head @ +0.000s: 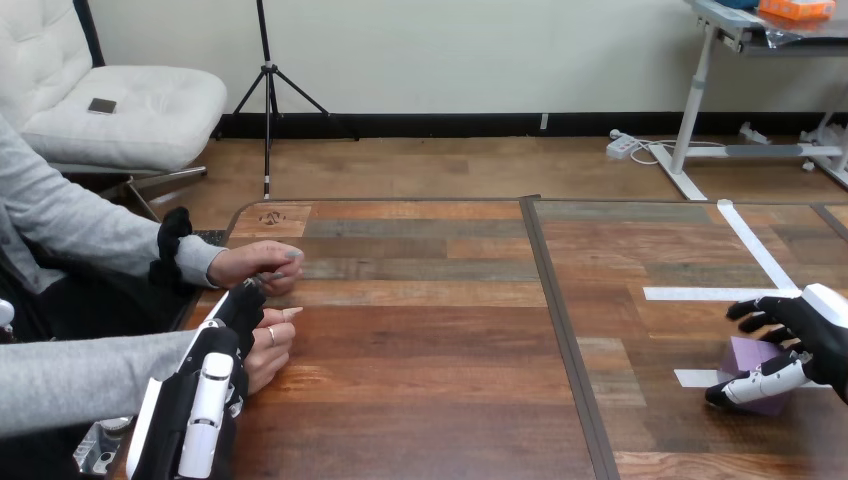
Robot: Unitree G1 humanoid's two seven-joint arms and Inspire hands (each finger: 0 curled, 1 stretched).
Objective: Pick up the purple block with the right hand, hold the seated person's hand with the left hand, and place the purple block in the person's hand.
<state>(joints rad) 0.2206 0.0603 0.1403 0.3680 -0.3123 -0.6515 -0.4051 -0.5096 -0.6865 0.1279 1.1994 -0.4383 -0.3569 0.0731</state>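
The worktop (420, 380) is wood planks with a dark seam (562, 330) running front to back down the middle. Strips of white tape (720, 294) are stuck on its right half.

The person's two arms come in over the left edge. The person's far hand (255, 265) rests on the wood close to the far-left corner, loosely curled. The person's near hand (270, 348) sits a bit closer to the front, just inside the left edge.

The left robot hand (195, 400) comes up along the left edge with its white-shelled back facing up. Its tip is right against the person's near hand and reaches into the gap between the two hands. It's touching on the outer side, but honestly I can't tell from this angle whether it's gripping the hand or just lying alongside it.

The right robot hand (815, 340) is over by the right edge, nearer the front. It's closing around the purple block (750, 358), with its fingers (757, 310) still spread above and beyond it and its thumb (752, 388) in front. The block sits between them, not yet pinched, right by a short piece of tape (692, 378). I can't say if it's off the wood or sitting on it.
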